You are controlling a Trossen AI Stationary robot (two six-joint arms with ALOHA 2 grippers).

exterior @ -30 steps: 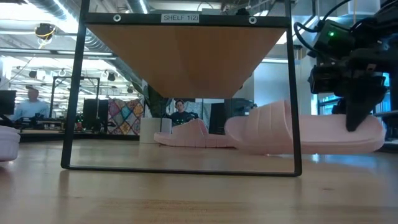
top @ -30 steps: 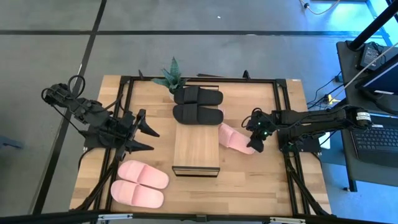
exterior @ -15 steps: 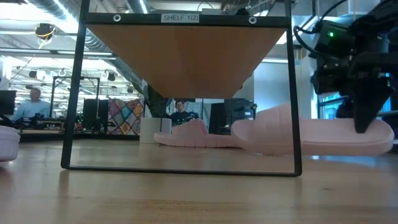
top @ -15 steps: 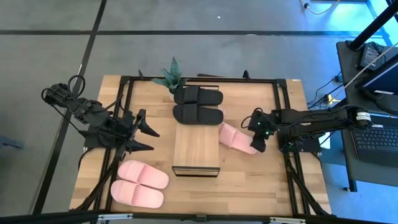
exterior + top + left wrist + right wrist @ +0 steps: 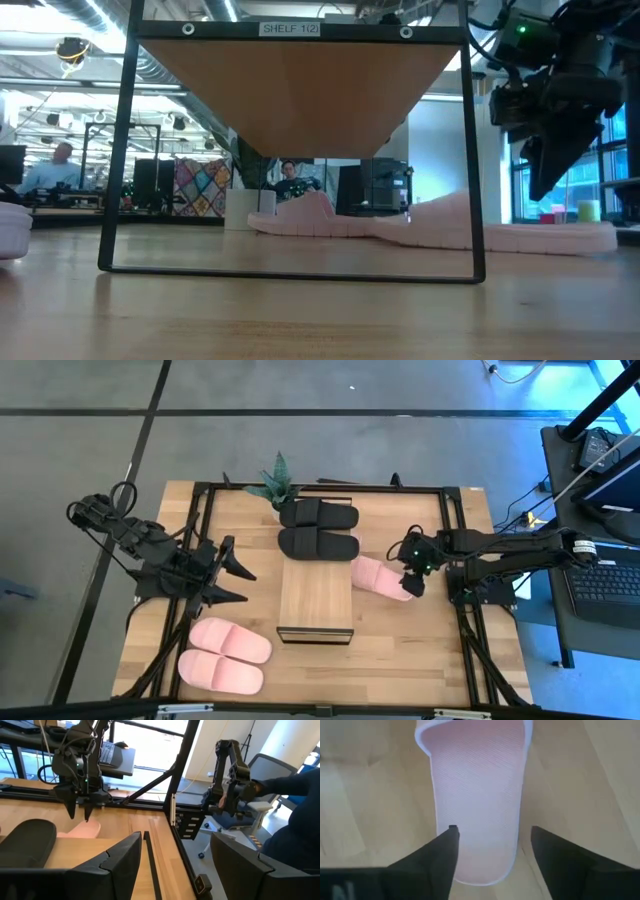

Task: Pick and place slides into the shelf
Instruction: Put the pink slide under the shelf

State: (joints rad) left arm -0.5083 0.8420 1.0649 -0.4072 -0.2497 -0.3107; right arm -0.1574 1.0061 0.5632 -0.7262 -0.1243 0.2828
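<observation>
The shelf (image 5: 315, 595) stands mid-table. One pale pink slide (image 5: 378, 577) lies flat on its sole just right of the shelf. My right gripper (image 5: 414, 582) hangs open a little above this slide's heel end (image 5: 560, 236), one finger over each side of it, clear of it in the low view. Another pink slide (image 5: 310, 215) shows through the shelf's frame. Two black slides (image 5: 318, 528) lie on top of the shelf, and a pink pair (image 5: 225, 655) lies near left. My left gripper (image 5: 238, 582) waits open, raised, left of the shelf.
A small potted plant (image 5: 275, 482) stands at the far edge behind the black slides. Dark frame bars (image 5: 455, 560) run along the table's sides. A person's dark sleeve (image 5: 295, 820) shows beyond the table's right side, and people sit far off in the room.
My right gripper has let go of the pink slide's heel end and risen, tipping less steeply. The slide, whose heel end was held tilted off the table, has dropped and now lies flat. My left gripper has kept still.
</observation>
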